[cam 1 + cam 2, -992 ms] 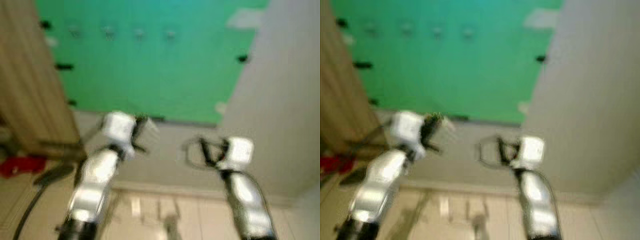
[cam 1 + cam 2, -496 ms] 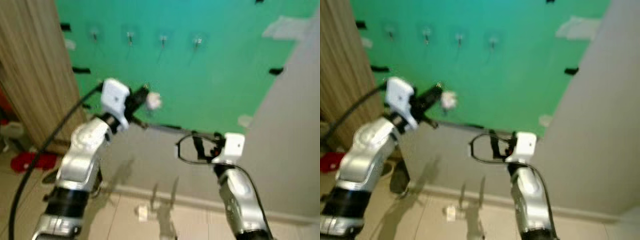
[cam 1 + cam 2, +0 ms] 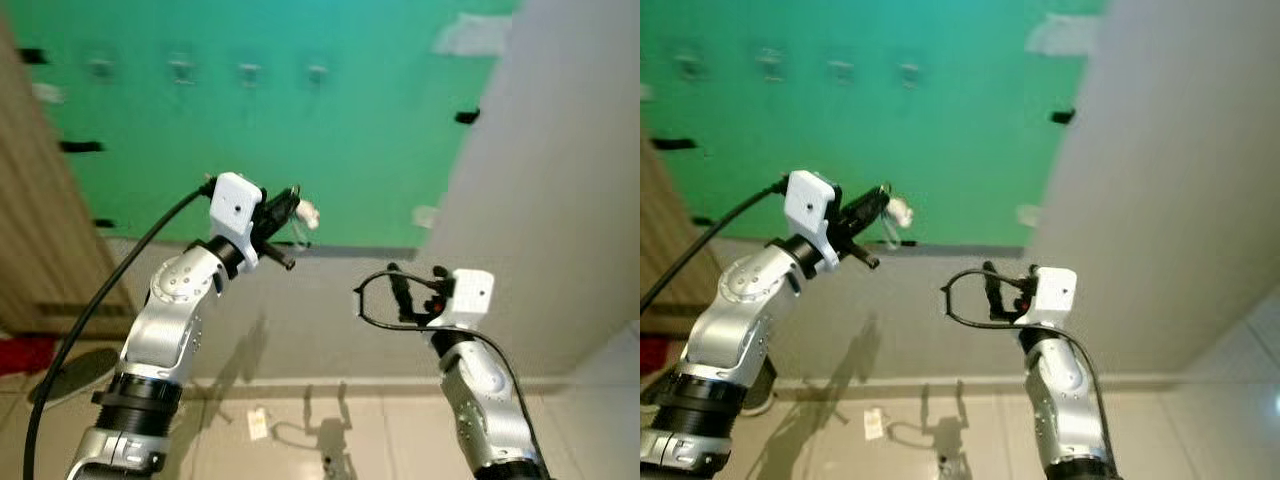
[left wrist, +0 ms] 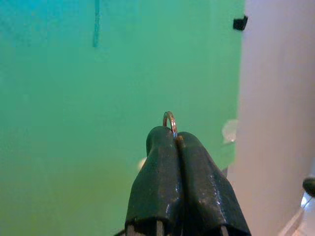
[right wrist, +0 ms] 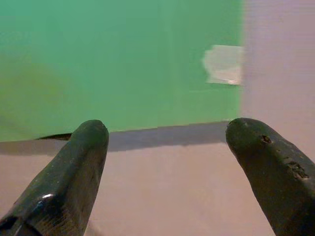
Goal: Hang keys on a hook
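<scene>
**A:** Where are the keys?

**B:** In the left gripper (image 4: 175, 136); its two black fingers are pressed tight together on a small metal key ring (image 4: 170, 121), the loop poking out just past the tips; in the head views a white tag (image 3: 307, 212) hangs beside those tips, and the left arm is raised toward the green panel (image 3: 300, 130); individual keys are too small to make out.

**A:** And the hooks?

**B:** A row of four small hooks (image 3: 247, 72) sits high on the green panel, well above the left gripper and apart from it; they are blurred, so I cannot tell their shape.

**A:** What about the other pincer?

**B:** The right gripper (image 5: 167, 147) is wide open with nothing between its fingers; it is held lower, in front of the grey wall (image 3: 330, 310) below the panel; a black cable (image 3: 375, 305) loops beside its wrist; its wrist view shows a piece of pale tape (image 5: 224, 64) at the panel's edge.

**A:** Anything around it?

**B:** A wooden surface (image 3: 30, 240) stands to the left; a small white scrap (image 3: 256, 423) lies on the tiled floor (image 3: 380, 440).
</scene>
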{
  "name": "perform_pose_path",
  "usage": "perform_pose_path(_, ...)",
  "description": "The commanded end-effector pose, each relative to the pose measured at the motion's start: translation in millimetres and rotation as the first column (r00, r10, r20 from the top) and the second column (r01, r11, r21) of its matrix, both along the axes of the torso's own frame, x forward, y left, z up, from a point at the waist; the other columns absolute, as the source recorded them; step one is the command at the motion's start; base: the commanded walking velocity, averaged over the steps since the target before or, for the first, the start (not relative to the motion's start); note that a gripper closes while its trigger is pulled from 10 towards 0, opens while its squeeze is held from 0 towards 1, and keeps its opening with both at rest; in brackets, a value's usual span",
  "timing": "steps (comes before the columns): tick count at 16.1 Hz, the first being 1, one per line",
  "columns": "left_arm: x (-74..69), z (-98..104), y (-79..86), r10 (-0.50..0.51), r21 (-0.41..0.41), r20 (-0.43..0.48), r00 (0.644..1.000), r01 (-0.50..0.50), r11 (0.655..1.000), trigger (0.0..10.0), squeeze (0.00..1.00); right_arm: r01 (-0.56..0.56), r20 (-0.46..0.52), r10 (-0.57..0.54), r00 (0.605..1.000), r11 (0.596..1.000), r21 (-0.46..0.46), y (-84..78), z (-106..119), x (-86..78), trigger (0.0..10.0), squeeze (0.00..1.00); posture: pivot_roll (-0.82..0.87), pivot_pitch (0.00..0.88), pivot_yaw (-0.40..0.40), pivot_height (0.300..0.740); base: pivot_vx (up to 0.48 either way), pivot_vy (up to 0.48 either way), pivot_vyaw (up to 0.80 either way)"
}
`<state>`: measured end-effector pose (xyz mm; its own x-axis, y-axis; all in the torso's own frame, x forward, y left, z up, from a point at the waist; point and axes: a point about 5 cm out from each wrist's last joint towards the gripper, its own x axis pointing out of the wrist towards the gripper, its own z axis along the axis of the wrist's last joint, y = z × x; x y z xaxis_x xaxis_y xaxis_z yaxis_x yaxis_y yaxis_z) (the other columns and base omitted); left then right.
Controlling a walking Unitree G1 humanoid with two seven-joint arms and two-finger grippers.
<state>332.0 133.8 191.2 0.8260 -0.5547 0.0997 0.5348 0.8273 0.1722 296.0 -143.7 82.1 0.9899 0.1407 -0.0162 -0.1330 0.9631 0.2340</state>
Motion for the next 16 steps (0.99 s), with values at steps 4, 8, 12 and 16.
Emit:
perform_pose_path(4, -0.6, 3.5, 5.7, 0.008, -0.02, 0.02, 1.0, -0.007, 1.0, 10.0, 0.0, -0.012, -0.005, 0.012, 1.0, 1.0, -0.027, 2.3, 0.3, 2.5, 10.0, 0.0, 0.0, 0.0, -0.066, 0.74, 0.0, 0.24, -0.48)
perform_pose_path(8, 0.1, 3.7, 7.7, 0.011, -0.012, 0.03, 0.999, -0.01, 1.0, 10.0, 0.0, -0.019, -0.004, 0.018, 1.0, 0.999, -0.031, 2.8, -0.2, 1.9, 10.0, 0.0, 0.0, 0.0, -0.066, 0.74, 0.0, 0.48, -0.74)
perform_pose_path(12, 1.4, 4.8, 4.7, -0.008, 0.013, 0.039, 0.999, 0.008, 1.0, 10.0, 0.0, -0.014, -0.006, 0.014, 1.0, 0.999, -0.03, 2.8, -1.1, 0.9, 10.0, 0.0, 0.0, 0.0, -0.062, 0.74, 0.0, 0.479, -0.74)
perform_pose_path(16, -0.3, 3.4, 2.6, -0.023, 0.026, 0.035, 0.999, 0.022, 0.999, 10.0, 0.0, -0.006, -0.007, 0.006, 1.0, 1.0, -0.029, 2.1, -1.9, -1.1, 10.0, 0.0, 0.0, 0.0, -0.059, 0.74, 0.0, 0.44, -0.74)
